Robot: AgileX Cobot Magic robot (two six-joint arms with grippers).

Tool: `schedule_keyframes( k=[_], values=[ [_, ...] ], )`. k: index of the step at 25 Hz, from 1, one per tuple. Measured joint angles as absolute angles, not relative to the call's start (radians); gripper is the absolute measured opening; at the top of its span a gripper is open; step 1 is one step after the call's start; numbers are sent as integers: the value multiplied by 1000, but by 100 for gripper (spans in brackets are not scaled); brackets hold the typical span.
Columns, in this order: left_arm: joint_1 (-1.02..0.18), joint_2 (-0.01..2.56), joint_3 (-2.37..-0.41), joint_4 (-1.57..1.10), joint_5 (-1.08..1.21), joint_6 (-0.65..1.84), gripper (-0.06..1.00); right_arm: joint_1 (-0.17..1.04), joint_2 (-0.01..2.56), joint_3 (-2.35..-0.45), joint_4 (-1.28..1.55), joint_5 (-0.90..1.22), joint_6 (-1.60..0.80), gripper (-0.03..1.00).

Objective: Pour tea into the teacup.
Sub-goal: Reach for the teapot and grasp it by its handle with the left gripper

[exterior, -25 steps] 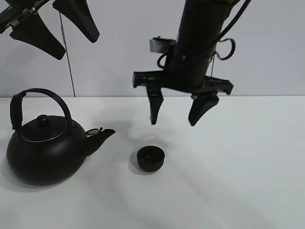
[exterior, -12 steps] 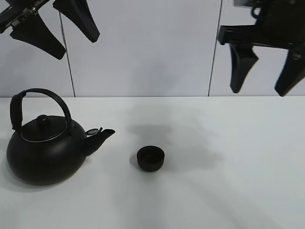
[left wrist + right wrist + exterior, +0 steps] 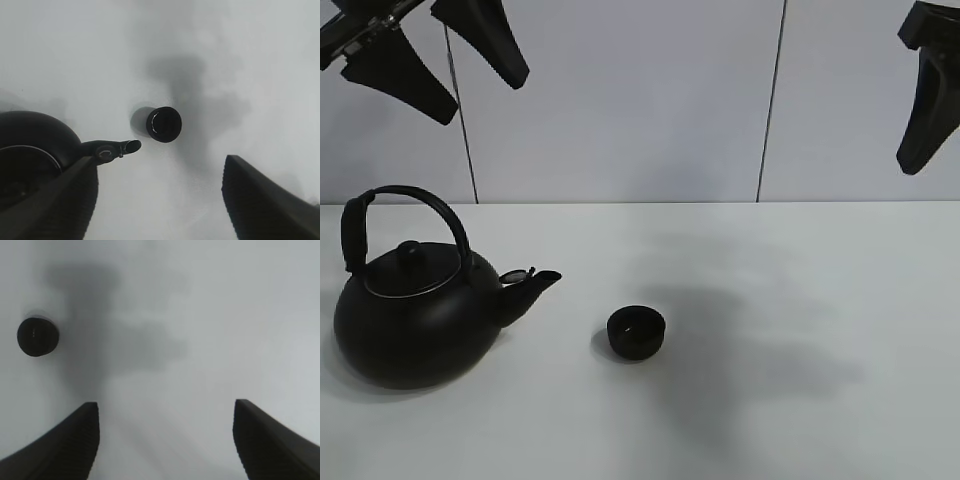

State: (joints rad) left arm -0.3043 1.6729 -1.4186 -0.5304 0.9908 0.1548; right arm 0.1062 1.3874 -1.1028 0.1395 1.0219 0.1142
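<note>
**Exterior high view**
- Teacup (image 3: 636, 332): upright on the white table (image 3: 790, 410), near the middle. It sits just right of the kettle's spout and apart from it.
- Kettle (image 3: 415, 320): at the left of the table, lid on and arched handle raised. Its spout (image 3: 538, 283) points right, toward the teacup.
- Left gripper (image 3: 482, 98): high at the far left, above the kettle and well clear of it. The claw is spread wide with nothing in it.
- Far-right finger (image 3: 923, 105): a single black finger shows at the right edge, high over the table and well apart from the teacup. The claw's state cannot be judged from here.

**Left wrist view**
- Teacup (image 3: 164, 124): seen from above with its round mouth up. The inside is too dark to tell what it holds.
- Kettle: its body (image 3: 35, 145) lies partly behind one finger. The spout tip (image 3: 132, 146) is near the teacup but not touching it.
- Left claw: the fingers stand far apart, holding nothing.

**Right wrist view**
- Right gripper (image 3: 166, 405): the claw is wide open, with only bare table between the two fingers.
- Teacup (image 3: 38, 336): on the table off to one side, outside the gap between the fingers and well apart from them.
- Table: a soft grey shadow lies beside the teacup.
</note>
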Motion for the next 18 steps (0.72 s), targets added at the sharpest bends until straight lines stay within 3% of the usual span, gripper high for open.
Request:
schedule_keyframes(
  k=[18],
  values=[
    [-304,1673,-1419,-530,977,155,51,106,1387,-1100,321,948,107,51]
  ],
)
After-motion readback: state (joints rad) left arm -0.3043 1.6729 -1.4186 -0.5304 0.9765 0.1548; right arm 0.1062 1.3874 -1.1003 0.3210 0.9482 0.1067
